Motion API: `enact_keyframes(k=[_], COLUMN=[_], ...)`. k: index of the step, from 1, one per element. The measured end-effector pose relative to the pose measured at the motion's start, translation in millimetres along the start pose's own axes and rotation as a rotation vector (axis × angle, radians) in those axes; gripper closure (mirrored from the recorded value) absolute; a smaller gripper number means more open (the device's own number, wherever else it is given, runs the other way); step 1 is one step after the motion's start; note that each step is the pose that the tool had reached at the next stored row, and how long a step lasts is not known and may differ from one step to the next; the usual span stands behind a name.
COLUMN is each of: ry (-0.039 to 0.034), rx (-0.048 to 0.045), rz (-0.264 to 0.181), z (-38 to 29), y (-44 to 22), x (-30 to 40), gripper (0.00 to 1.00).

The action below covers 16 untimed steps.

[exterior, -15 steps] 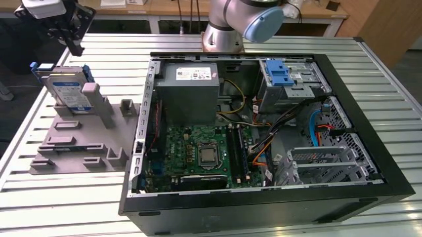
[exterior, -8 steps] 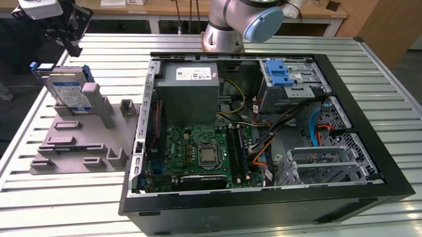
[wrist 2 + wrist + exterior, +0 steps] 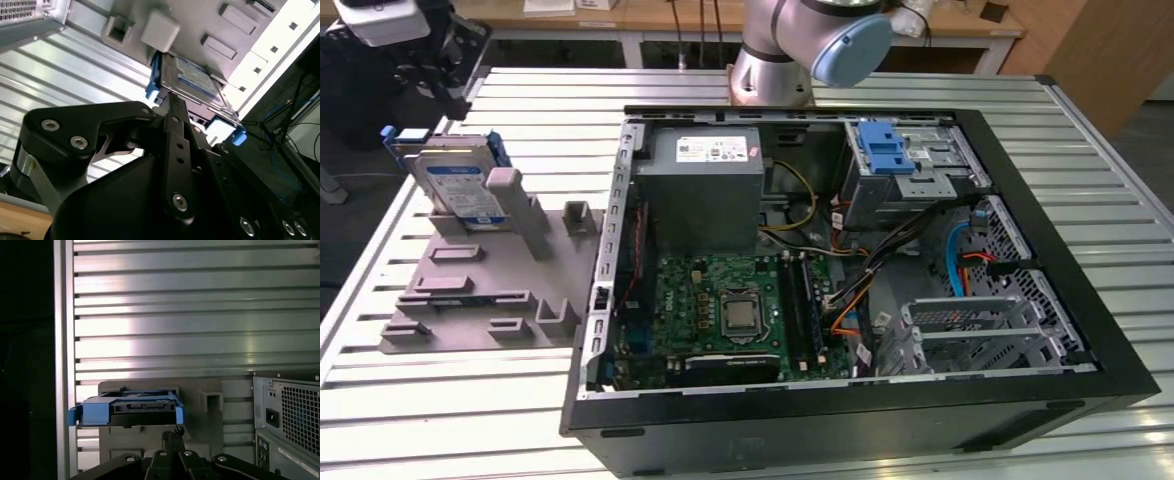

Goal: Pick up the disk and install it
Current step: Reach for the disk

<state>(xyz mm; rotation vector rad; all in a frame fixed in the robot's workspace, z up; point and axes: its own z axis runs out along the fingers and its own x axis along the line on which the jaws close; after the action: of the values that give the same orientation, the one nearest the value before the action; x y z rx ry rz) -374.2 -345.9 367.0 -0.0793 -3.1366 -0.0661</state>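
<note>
The disk (image 3: 460,190), silver with a white-and-blue label in a blue carrier, stands on edge in a grey holder (image 3: 494,290) at the exterior view's left, beside the open computer case. My gripper (image 3: 450,97) hangs just behind and above it. In both wrist views the disk (image 3: 192,75) (image 3: 127,410) lies straight ahead of the gripper (image 3: 172,100) (image 3: 172,432), a short gap away. The black fingertips are pressed together with nothing between them.
The open black computer case (image 3: 1067,200) fills the middle of the slatted metal table (image 3: 454,420). Inside it are a grey power supply box (image 3: 707,185), a motherboard (image 3: 720,310), and a metal drive bay topped by a blue latch piece (image 3: 887,150). The arm's base (image 3: 774,60) stands behind the case.
</note>
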Motion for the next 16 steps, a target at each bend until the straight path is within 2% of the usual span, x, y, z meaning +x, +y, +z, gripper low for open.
enact_keyframes(k=[4,8,16], ry=[0.0,0.0001,0.0005], rx=[0.0,0.0,0.0], rz=[0.0,0.0,0.0], z=[2.4,5.3,8.4], y=[-1.0,0.2,10.9], x=[17.3,30.9,57.4], gripper=[0.89,0.89,0.89])
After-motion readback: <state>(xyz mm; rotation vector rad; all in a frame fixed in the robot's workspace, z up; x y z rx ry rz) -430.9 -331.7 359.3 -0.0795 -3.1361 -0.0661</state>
